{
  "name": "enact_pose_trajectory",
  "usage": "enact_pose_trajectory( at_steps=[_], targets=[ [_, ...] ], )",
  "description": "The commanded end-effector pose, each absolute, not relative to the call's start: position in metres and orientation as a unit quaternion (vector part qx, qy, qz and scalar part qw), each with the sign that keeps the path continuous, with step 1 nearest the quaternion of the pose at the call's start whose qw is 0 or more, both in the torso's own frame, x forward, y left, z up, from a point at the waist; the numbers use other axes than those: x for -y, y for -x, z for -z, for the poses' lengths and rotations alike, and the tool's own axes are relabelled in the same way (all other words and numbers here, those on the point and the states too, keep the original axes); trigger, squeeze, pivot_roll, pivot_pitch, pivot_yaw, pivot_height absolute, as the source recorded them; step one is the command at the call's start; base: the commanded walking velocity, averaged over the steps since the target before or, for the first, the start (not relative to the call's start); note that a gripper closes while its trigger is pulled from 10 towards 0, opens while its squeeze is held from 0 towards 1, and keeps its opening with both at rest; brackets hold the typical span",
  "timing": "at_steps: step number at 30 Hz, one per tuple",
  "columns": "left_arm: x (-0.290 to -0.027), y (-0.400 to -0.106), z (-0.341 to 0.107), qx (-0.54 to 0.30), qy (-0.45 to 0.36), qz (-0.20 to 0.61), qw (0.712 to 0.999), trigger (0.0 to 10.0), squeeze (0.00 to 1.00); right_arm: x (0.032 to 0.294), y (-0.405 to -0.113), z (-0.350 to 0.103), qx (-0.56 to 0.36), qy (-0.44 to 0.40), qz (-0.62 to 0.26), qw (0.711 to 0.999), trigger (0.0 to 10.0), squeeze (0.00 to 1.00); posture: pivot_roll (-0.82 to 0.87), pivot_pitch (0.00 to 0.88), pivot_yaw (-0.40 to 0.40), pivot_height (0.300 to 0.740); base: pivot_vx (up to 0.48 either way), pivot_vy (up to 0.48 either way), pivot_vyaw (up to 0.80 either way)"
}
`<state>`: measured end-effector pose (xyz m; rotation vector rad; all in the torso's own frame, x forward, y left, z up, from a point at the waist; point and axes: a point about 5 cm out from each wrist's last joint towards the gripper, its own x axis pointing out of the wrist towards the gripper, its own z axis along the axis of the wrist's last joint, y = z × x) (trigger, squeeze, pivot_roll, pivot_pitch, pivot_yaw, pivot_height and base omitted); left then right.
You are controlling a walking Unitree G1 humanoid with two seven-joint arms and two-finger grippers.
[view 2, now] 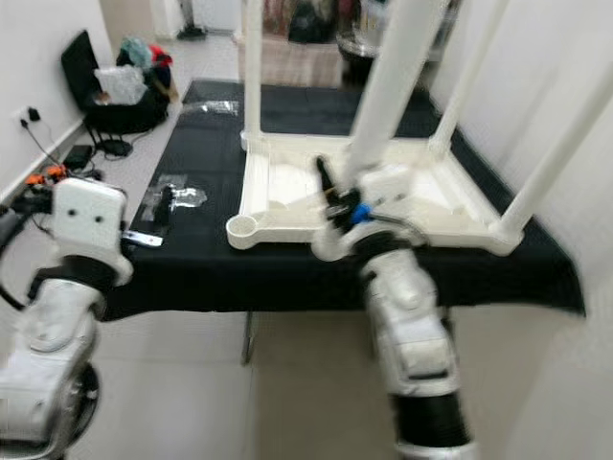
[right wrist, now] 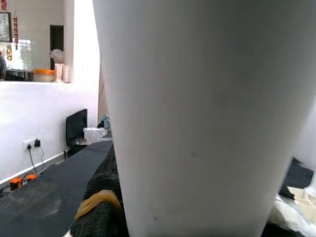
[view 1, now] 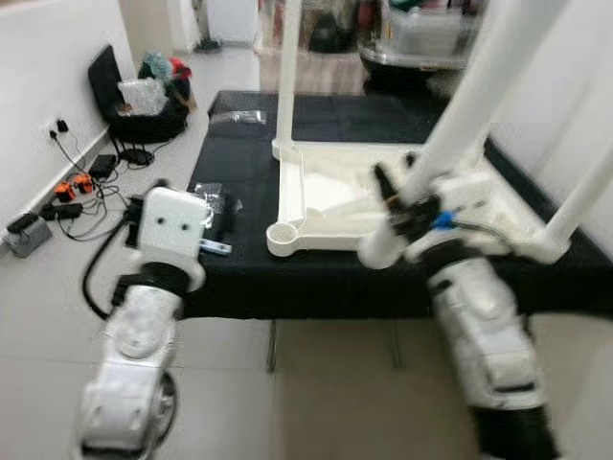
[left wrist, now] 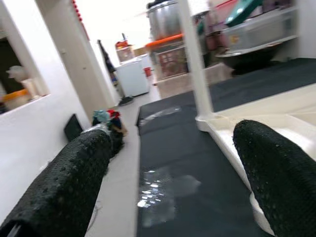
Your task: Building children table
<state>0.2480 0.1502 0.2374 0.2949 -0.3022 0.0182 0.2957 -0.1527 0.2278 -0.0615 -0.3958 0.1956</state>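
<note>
Item: white children table (view 1: 383,206), lying upside down on the black-covered desk (view 1: 239,278), three of its legs pointing up and out of frame.

Right tool (view 2: 335,196): sitting at the near edge of the upturned children table, its fingers closing around the white table leg (view 2: 393,86), which is slanting upward from the near edge. In the right wrist view the table leg (right wrist: 197,118) is pressing close against the camera, with a black finger (right wrist: 101,207) lying beside it.

Left tool (left wrist: 163,168): hovering at the desk's left edge, left of the children table; fingers (left wrist: 64,187) spread wide apart, gripping nothing.

Clear plastic bags (view 1: 215,206): lying on the desk, left of the children table.

Black bag (view 1: 144,105) and cables (view 1: 67,196): lying on the floor, beyond the desk's left side, against the wall.
</note>
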Motion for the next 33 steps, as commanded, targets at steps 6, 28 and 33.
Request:
enact_pose_trajectory(
  at_steps=[6, 28, 33],
  targets=[
    [-0.156, -0.248, -0.237, 0.144, -0.150, -0.022, 0.978, 10.0, 0.00, 0.141, -0.296, -0.239, 0.213, 0.024, -0.116, 0.970, 10.0, 0.00, 0.04, 0.056, -0.090, 0.740, 0.382, 0.000, 0.00],
    [-0.149, -0.237, -0.215, 0.103, -0.105, 0.011, 0.989, 10.0, 0.00, 0.146, -0.321, -0.264, 0.216, -0.029, -0.136, 0.966, 10.0, 0.00, 0.06, 0.049, -0.088, 0.740, 0.085, 0.000, 0.00],
    [-0.145, -0.237, -0.215, 0.106, -0.097, 0.007, 0.990, 10.0, 0.00, 0.152, -0.320, -0.259, 0.209, -0.022, -0.129, 0.969, 10.0, 0.00, 0.04, 0.023, -0.102, 0.740, 0.000, 0.000, 0.00]
  ],
)
